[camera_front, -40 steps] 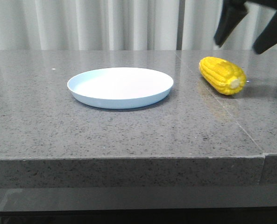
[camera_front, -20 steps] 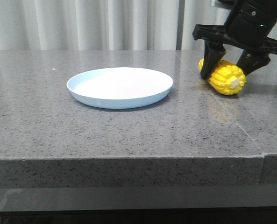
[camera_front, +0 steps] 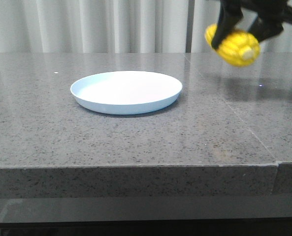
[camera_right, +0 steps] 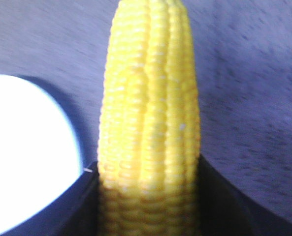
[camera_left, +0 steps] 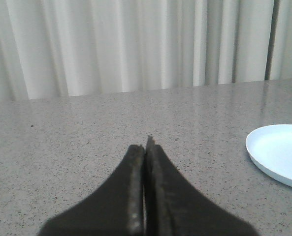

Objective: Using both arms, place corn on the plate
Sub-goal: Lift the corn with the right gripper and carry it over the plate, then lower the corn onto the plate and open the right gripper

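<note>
The yellow corn (camera_front: pixel 234 45) hangs in the air above the table's right side, with my right gripper (camera_front: pixel 245 30) shut on it. In the right wrist view the corn (camera_right: pixel 149 118) fills the middle between the two black fingers (camera_right: pixel 81 206). The pale blue-white plate (camera_front: pixel 126 91) lies on the table's middle, to the left of the corn and below it; its bright edge (camera_right: pixel 22 152) shows beside the cob. My left gripper (camera_left: pixel 146 147) is shut on nothing, high over bare table, with the plate (camera_left: pixel 278 152) off to its side. The left arm is outside the front view.
The grey speckled stone table (camera_front: pixel 136 137) has a seam (camera_front: pixel 234 105) running front to back on its right part and a front edge (camera_front: pixel 136 167). A white pleated curtain (camera_front: pixel 111 24) hangs behind it.
My right gripper came down around the corn, shut on it and lifted it off the table. The plate has not moved.
</note>
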Available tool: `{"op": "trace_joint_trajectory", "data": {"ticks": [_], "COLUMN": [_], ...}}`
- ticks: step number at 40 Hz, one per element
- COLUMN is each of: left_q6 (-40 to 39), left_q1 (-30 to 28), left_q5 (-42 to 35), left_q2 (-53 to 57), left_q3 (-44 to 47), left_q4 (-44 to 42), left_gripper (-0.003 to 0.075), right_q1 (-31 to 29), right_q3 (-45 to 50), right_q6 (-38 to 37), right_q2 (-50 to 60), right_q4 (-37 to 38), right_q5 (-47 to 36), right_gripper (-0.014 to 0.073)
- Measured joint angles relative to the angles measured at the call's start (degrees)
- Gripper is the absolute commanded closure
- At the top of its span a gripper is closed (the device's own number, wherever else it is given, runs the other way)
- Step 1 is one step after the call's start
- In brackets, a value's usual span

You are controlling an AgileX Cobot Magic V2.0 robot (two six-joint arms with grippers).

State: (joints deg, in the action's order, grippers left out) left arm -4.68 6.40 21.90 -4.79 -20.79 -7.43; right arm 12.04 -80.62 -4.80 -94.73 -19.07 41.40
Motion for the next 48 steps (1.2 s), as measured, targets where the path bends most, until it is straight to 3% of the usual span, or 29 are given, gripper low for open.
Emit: {"op": "trace_joint_trajectory", "data": {"ticks": [12,18,27,36,45,48], "left_q6": [0.00,0.00,0.00,0.00,0.00,0.00], "left_q1": [0.00,0.00,0.00,0.00,0.00,0.00], "left_q5": [0.00,0.00,0.00,0.00,0.00,0.00], "left_q2": [0.00,0.00,0.00,0.00,0.00,0.00], "left_q3": [0.00,0.00,0.00,0.00,0.00,0.00], "left_q4": [0.00,0.00,0.00,0.00,0.00,0.00], "left_gripper": [0.0741,0.0741,0.0741,0.0741,0.0741,0.0741], "right_q1": [8.70,13.14,15.17,15.17,15.17,15.17], "right_q3": [-0.10,-0.10,-0.10,-0.10,-0.10,-0.13], "right_q6": [0.00,0.00,0.00,0.00,0.00,0.00], "right_q2": [-0.48,-3.76,-8.54,-10.47,-11.29,-11.18], "right_q4": [-9.93,-11.45,-11.73,-11.73,-11.82,-11.82], "right_q5": [-2.64,-4.95,-7.99,-8.50,-8.75,-8.96], "right_gripper": [0.0473,0.0473,0.0458,0.0281,-0.0024,-0.0043]}}
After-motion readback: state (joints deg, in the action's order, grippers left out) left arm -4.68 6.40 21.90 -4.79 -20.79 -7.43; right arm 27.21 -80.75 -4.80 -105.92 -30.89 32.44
